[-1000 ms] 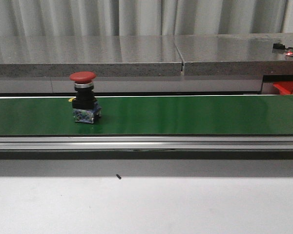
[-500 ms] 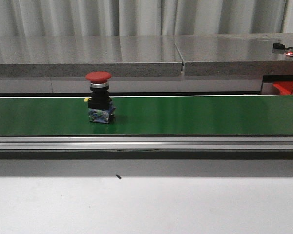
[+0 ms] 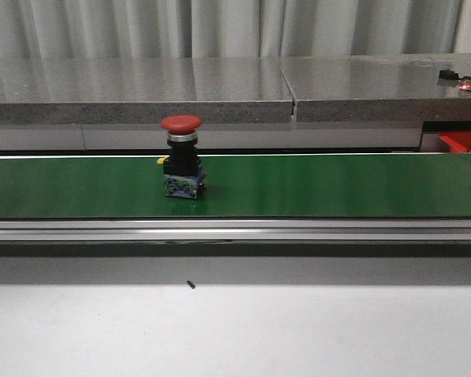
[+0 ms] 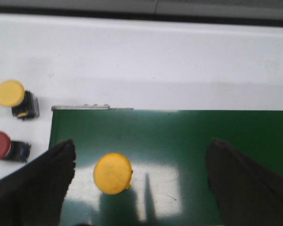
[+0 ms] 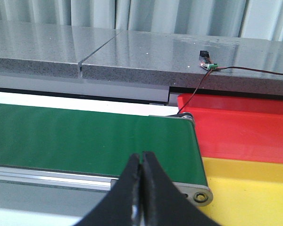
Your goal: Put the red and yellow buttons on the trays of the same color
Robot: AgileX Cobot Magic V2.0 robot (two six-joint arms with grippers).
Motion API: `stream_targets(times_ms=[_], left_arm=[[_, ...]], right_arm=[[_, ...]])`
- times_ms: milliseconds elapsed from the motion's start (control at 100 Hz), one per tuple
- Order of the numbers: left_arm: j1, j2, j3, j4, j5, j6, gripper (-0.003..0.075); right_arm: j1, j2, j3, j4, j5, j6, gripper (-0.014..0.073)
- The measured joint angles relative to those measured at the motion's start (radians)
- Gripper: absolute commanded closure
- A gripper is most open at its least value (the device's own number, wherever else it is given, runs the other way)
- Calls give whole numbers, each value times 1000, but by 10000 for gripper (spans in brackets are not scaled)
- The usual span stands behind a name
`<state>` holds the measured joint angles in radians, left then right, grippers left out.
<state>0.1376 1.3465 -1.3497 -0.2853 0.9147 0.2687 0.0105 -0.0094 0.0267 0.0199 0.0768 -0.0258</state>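
- A red button (image 3: 181,158) stands upright on the green conveyor belt (image 3: 337,185) in my front view, left of the belt's middle and well apart from the belt's right end.
- In my left wrist view a yellow button (image 4: 112,173) sits on the belt near its left end, between the spread fingers of my left gripper (image 4: 141,179); nothing is held.
- Off the belt, on the white tabletop (image 4: 179,61), a second yellow button (image 4: 13,96) and a second red button (image 4: 4,147) stand upright, waiting.
- My right gripper (image 5: 142,188) hangs near the belt's right end with its fingers pressed together and nothing between them.
- Just past that end sit the red tray (image 5: 245,134) and, nearer the camera, the yellow tray (image 5: 254,193); the parts of both that I can see hold no buttons.
- My read: the sorting has barely begun. No button shows on a tray, two ride the belt, two more sit beside it.
- What is left, as I judge it: every button in sight has yet to reach its matching tray, the red one on the belt likely first.
- I cannot tell whether the hidden parts of the trays hold anything.
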Motion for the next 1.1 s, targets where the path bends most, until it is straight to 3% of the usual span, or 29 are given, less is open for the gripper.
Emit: stream_targets(times_ms=[370,630,860,1100], left_arm=[[-100,-440,302,-2,-167,51,201],[-102,-730,623,0,-267,72,409],[-102,-858,789,0,-274,74,743],[-102,-864,813,0,-275,74,741]], right_arm=[[0,0,0,0,0,0,662],[0,0,0,0,0,0,662],[0,0,0,0,-77,0,662],[0,0,-2,0,-224,0,662]])
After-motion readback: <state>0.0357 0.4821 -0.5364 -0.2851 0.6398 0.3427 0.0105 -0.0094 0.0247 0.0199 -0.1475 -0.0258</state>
